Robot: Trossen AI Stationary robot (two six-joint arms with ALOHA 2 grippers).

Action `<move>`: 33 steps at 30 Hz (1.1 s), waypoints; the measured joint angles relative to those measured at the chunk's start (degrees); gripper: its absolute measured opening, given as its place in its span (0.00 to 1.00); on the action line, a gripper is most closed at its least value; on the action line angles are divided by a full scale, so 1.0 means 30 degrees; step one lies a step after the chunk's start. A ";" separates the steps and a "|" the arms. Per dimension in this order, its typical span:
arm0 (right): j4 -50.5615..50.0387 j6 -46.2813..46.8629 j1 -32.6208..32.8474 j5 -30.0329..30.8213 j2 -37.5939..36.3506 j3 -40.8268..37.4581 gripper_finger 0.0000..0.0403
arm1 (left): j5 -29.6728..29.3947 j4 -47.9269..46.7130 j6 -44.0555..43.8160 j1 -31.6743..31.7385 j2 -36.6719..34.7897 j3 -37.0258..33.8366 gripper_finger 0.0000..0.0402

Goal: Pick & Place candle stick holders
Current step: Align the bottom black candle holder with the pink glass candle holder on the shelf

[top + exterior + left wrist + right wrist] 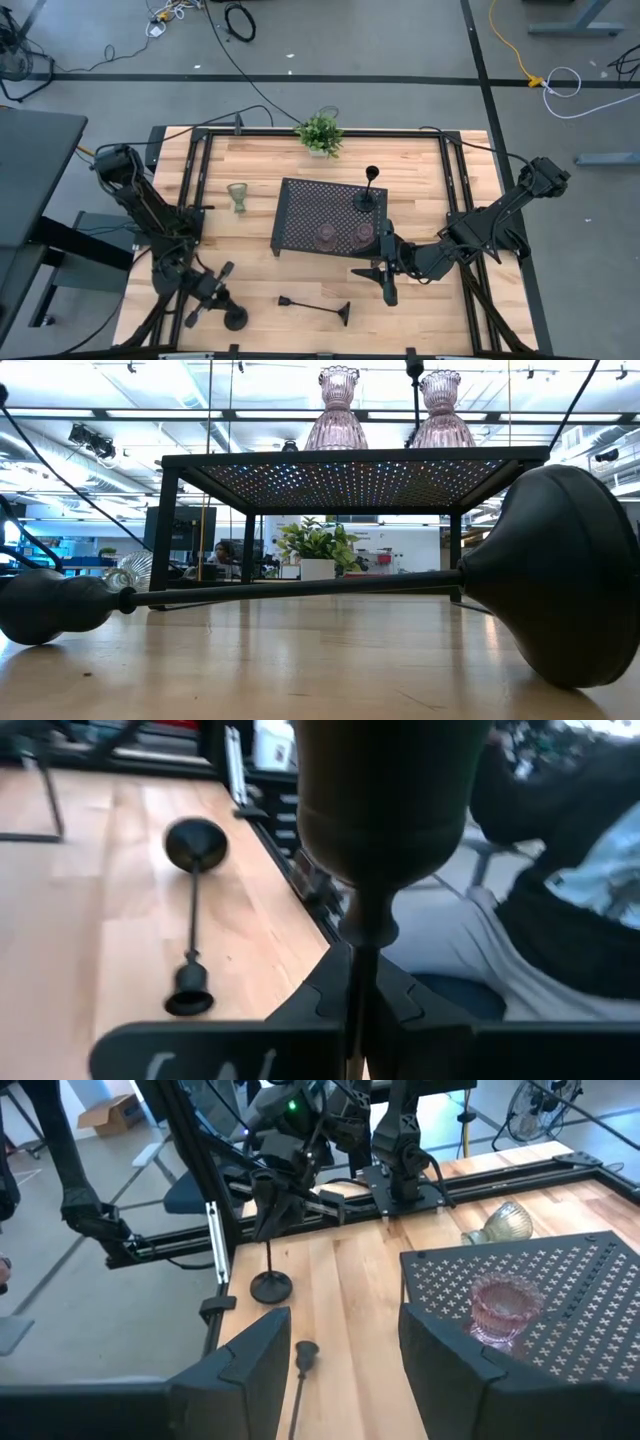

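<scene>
A slim black candle stick holder (pixel 270 1240) stands upright at the table's near left corner, with my left gripper (pixel 225 300) shut on it. Its cup top (pixel 385 800) fills the left wrist view. A second black holder (pixel 315 305) lies on its side near the front edge, its base (pixel 560 570) toward the right. A third black holder (pixel 370 190) and two pinkish glass cups (pixel 327 237) stand on the black perforated tray (pixel 300 200). A greenish glass cup (pixel 237 195) stands on the table left of the tray. My right gripper (pixel 340 1370) hovers open near the tray's near right corner. My left gripper pinches the holder's thin stem (pixel 357 965) just below the cup top, between its two fingers. The fingers come in roughly level and lie across the stem. The holder stays upright, and its round base (pixel 271 1287) appears to rest on the table.
A small green potted plant (pixel 320 132) stands at the far edge behind the tray. Black frame rails (pixel 330 1200) run along the table's sides. A seated person (pixel 560 920) shows beyond the table's front edge. Bare wood lies between the tray and the front edge.
</scene>
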 joint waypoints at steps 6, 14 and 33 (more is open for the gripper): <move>-0.0028 -0.0138 0.0000 0.0000 0.0000 0.0000 0.46 | -0.2494 0.0115 -0.0804 0.0015 -0.1079 0.0039 0.02; -0.0330 -0.0215 -0.0007 0.0000 0.0000 0.0000 0.46 | -0.4580 -0.3944 0.1063 0.0022 -0.3466 0.2919 0.02; -0.1306 -0.0286 -0.0007 0.0000 0.0007 0.0000 0.46 | 0.0837 -1.5511 0.3914 0.8749 -0.5958 0.9746 0.02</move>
